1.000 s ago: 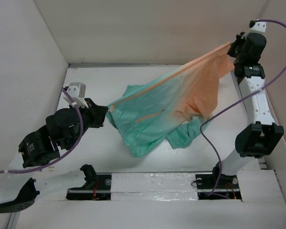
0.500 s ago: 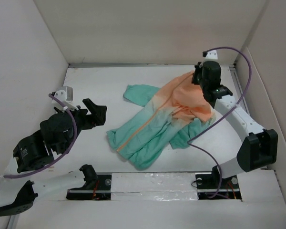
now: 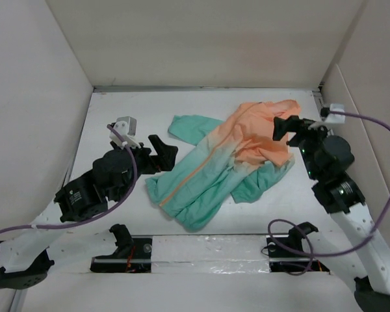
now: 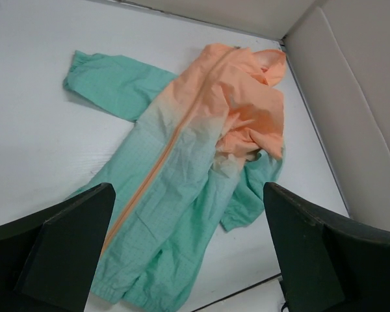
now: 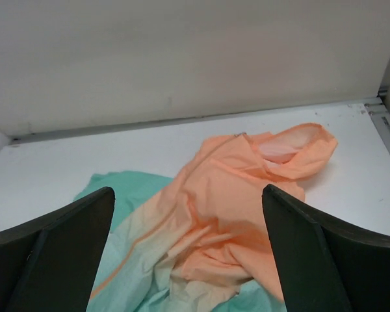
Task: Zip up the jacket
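Jacket [image 3: 221, 162] lies spread out, zipper [image 4: 157, 170] seemingly closed to the collar; left gripper [image 3: 164, 155] and right gripper [image 3: 281, 129] both stand open, empty, so only withdrawal appears to remain.

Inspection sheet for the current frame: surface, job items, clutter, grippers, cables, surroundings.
Surface: white table, no marks seen.
Job's things: jacket lies spread on the table, orange hood at the far right, teal hem near left. The zipper trim reads as one line from the hem up. Cannot tell whether it is fully zipped.
Clutter: nothing seen.
Grippers: left gripper open, empty, beside the hem, not touching. Right gripper open, empty, over the hood end.
Cables: left purple cable and right purple cable hang in loose loops, clear of the jacket.
Surroundings: plain walls on three sides.
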`<state>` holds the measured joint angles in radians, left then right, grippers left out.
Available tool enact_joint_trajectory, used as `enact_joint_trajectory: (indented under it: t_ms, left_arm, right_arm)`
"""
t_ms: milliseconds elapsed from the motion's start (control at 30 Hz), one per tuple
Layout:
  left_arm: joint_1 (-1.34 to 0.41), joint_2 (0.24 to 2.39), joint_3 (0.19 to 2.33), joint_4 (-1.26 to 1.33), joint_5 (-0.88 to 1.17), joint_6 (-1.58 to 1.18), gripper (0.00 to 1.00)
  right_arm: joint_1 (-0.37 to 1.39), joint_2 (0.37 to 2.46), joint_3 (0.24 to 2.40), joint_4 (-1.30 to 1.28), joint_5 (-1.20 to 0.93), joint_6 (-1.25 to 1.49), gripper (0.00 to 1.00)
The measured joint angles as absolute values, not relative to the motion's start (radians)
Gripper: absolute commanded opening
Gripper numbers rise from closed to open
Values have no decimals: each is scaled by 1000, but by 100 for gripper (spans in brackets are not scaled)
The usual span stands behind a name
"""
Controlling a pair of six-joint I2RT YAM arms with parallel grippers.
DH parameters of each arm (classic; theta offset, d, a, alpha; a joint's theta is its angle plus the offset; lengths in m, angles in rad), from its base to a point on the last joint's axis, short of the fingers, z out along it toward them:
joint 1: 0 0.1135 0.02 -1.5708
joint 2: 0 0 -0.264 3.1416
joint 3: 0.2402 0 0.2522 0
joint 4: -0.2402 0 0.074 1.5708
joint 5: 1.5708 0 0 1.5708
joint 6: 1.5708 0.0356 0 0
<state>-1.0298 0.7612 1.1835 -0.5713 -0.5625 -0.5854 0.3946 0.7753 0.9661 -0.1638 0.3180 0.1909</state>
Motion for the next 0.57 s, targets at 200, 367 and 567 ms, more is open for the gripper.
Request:
enact_joint_trajectory:
  t_ms: [200, 367, 567]
  left_arm:
    - [-1030, 756, 1121, -491, -530, -601, 97]
    - [-1030, 731, 1103, -448, -523, -613, 97]
    - [-1030, 698, 1069, -415, -517, -628, 99]
  right_arm:
    - [450, 506, 819, -234, 316, 202, 100]
    - [455, 405, 770, -300, 330, 210, 100]
    - [471, 422, 770, -312, 328, 218, 100]
